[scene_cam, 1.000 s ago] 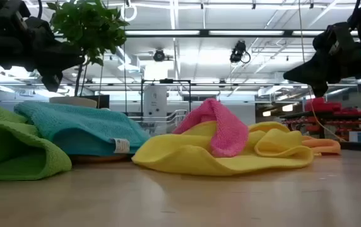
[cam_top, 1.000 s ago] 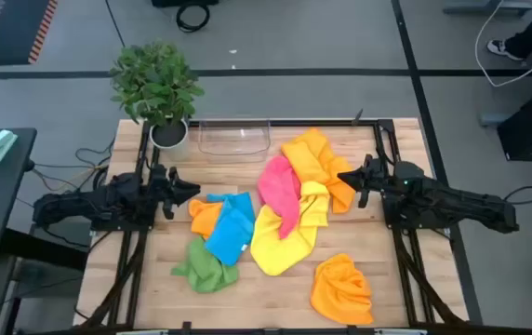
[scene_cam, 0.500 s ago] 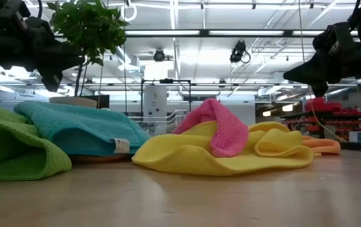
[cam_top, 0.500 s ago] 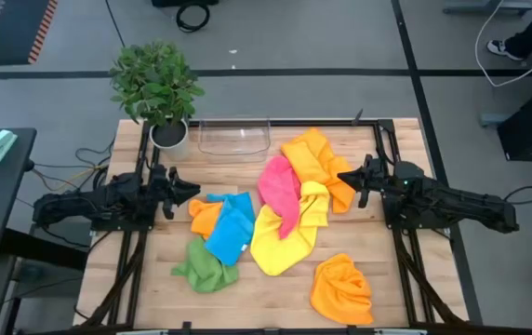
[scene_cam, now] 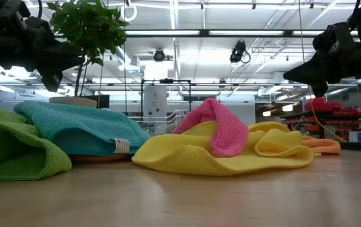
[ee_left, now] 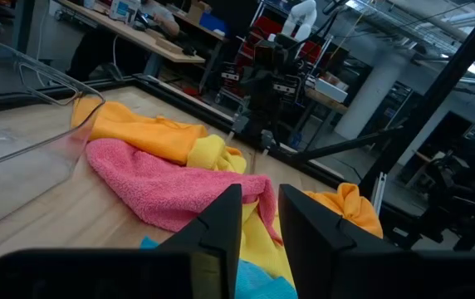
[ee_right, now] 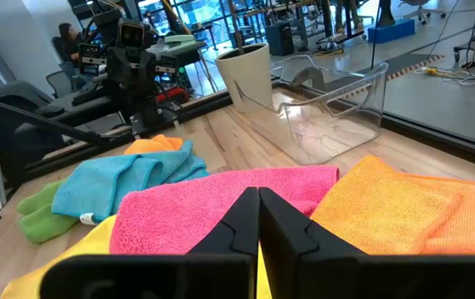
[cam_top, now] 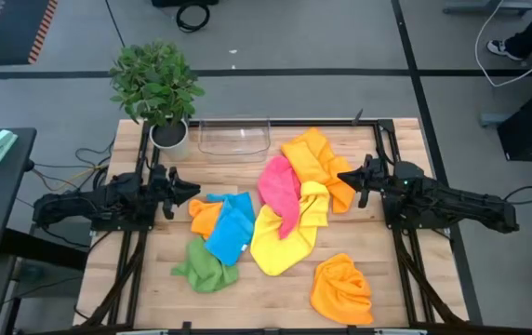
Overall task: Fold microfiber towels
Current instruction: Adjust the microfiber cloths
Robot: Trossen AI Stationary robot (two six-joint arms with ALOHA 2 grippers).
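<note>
Six microfiber towels [cam_top: 275, 223] lie tangled beside the clear tray [cam_top: 234, 136]. Left pincer [cam_top: 184, 192] slightly parted, right pincer [cam_top: 345, 176] clenched, both empty. Risk: overlapping cloths may lift together.

Towels [cam_top: 266, 219] heaped mid-table, tray [cam_top: 234, 137] behind, plant [cam_top: 157, 86] back-left.
</note>
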